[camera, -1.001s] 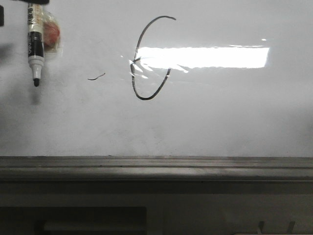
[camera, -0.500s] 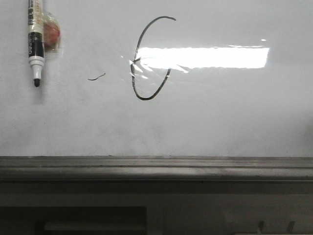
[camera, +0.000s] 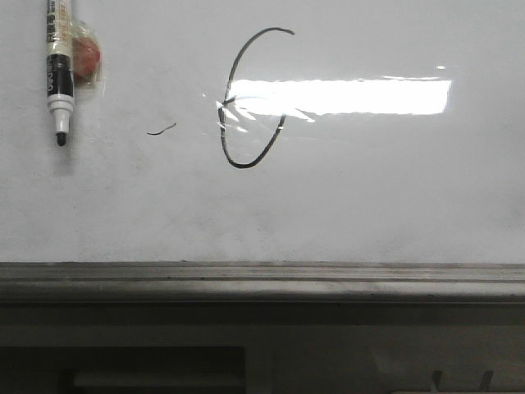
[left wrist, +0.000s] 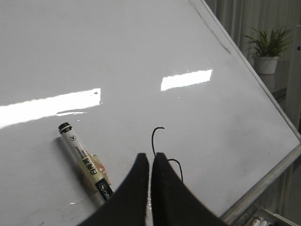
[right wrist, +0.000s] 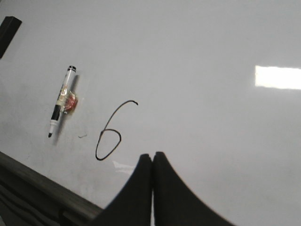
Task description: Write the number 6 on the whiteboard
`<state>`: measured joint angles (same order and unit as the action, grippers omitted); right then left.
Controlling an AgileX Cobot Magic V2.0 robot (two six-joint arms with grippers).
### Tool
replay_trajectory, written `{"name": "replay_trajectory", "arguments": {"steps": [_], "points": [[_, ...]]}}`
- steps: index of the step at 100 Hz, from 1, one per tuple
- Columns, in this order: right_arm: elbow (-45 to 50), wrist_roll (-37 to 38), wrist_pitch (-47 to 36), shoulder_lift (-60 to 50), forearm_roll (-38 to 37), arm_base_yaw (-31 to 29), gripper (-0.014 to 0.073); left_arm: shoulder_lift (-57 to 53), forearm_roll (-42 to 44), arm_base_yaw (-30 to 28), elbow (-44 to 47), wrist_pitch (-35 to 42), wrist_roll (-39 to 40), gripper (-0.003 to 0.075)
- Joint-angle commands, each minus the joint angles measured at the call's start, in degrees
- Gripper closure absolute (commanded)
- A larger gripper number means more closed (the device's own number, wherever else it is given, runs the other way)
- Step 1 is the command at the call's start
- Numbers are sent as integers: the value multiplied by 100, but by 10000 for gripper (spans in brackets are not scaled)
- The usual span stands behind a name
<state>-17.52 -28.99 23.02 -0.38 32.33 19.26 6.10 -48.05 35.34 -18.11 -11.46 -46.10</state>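
The number 6 (camera: 246, 103) stands drawn in thin black line on the whiteboard (camera: 369, 197), toward its upper left, well above the grey ledge (camera: 262, 279). A marker (camera: 56, 74) lies against the board near its left edge, tip down, a short squiggle (camera: 162, 129) between them. Left gripper (left wrist: 150, 162) and right gripper (right wrist: 152, 160) hover clear, fingers pressed together, holding nothing.

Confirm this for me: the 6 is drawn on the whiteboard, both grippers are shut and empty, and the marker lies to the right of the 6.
One detail is wrong: the marker is to the left of the 6, not the right, as the front view shows. The rest holds: the 6 is on the whiteboard, and the left gripper and right gripper are both shut and empty.
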Motion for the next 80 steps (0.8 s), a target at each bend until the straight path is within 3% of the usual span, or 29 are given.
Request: {"name": "replay_trajectory", "arguments": {"steps": [1,80], "points": [[61,-71,-464,-128,34,-34,658,-320,-193,-2,103,391,31,741],[202,-71,-465,-103,24,-34,659,-610,-509,-2,422,442,31,740]]}}
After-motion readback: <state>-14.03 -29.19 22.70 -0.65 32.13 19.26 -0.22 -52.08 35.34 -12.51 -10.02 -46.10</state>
